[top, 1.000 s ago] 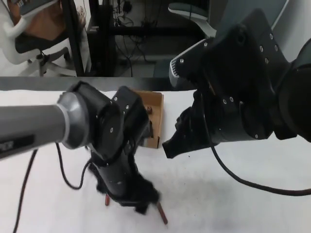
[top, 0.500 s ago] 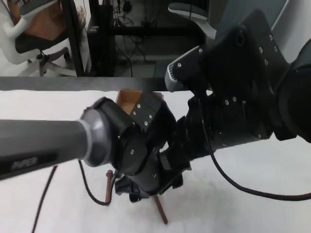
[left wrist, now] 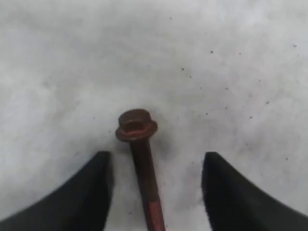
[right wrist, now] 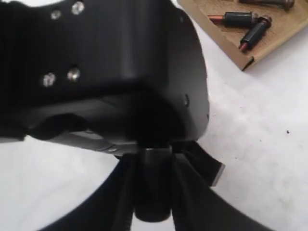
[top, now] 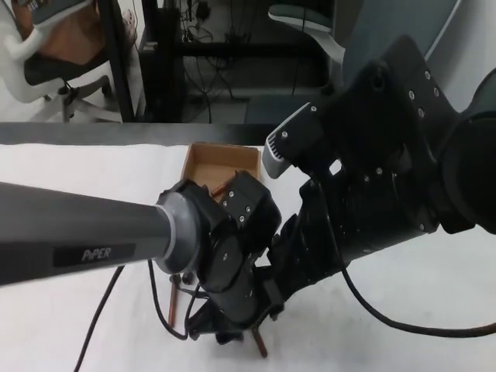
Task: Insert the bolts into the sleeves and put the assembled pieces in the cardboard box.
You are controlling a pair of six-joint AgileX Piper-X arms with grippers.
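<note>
Left fingers point(left wrist: 82, 202) stand spread astride a rusty bolt point(left wrist: 139, 154), while right fingers point(right wrist: 110, 202) pinch a dark sleeve point(right wrist: 152, 192).

A white office chair point(top: 46, 70) is standing at ten o'clock on the grey floor point(top: 256, 93); black desk legs point(top: 151, 62) are rising at eleven, cables point(top: 203, 58) are dangling beside them, and another chair point(top: 302, 17) is sitting at one.

Soft, even light; shadows seemingly faint.
</note>
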